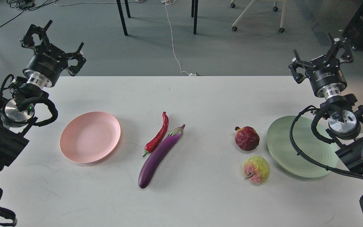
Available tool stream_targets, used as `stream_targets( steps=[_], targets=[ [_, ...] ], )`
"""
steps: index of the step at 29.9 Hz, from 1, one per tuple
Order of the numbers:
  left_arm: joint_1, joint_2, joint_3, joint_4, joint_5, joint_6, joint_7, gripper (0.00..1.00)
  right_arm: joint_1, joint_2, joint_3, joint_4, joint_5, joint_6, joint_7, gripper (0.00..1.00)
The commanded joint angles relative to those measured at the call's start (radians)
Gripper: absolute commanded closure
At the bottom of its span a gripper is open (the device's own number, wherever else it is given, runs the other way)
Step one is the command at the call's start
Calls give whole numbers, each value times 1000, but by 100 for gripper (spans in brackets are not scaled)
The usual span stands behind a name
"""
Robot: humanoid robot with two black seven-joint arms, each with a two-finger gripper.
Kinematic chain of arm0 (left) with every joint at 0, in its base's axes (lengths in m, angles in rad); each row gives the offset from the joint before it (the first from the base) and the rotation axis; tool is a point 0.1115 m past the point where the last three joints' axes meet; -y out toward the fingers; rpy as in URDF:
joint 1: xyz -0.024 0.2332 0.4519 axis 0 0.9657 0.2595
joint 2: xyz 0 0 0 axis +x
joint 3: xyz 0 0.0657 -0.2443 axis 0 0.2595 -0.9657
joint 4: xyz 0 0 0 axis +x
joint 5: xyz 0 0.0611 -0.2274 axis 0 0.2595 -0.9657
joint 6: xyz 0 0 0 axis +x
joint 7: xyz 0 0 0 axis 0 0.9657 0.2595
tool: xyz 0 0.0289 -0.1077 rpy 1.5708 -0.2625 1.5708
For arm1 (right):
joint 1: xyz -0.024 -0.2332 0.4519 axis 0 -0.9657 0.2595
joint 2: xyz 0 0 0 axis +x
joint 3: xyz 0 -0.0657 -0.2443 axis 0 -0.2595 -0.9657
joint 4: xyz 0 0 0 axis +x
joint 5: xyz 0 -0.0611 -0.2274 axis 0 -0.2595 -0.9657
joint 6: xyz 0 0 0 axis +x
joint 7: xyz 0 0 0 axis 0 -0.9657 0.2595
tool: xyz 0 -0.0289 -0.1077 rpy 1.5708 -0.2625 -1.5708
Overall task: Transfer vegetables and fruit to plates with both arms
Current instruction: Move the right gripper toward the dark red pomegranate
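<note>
No transfer is complete: the pink plate (90, 137) and the green plate (298, 146) hold nothing. The chili pepper (158, 135) and eggplant (160, 156) lie touching at the centre of the surface (200, 94), right of the pink plate. The pomegranate (247, 138) and bumpy fruit (256, 169) lie just left of the green plate. The left gripper (53, 44) and right gripper (323, 55) hover raised at the far corners, jaws spread wide and empty, well apart from all four items.

A white table (200, 94) stood on a grey-green floor (238, 53). Behind it were black table legs (122, 19) and a white wheeled chair base (257, 15). A white cable (172, 41) trailed across the floor to the table
</note>
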Motion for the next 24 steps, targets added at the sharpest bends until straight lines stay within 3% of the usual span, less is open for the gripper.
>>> stream_targets(
  steps=[1,6,15,24],
  targets=[
    [-1,1,1,0,1,0,-1,2,7,-3,-20,-4,0,4,1,1],
    [0,1,1,0,1,0,0,2,91,-32,-76,-21,-14,5,0,1],
    [17,16,5,0,1,7,5,2,435,-171,-653,13,-33,5,18,1],
    [20,54,4,-8,-2,0,2,2,901,-193,-1353,204,-166,-4,16,1]
  ],
)
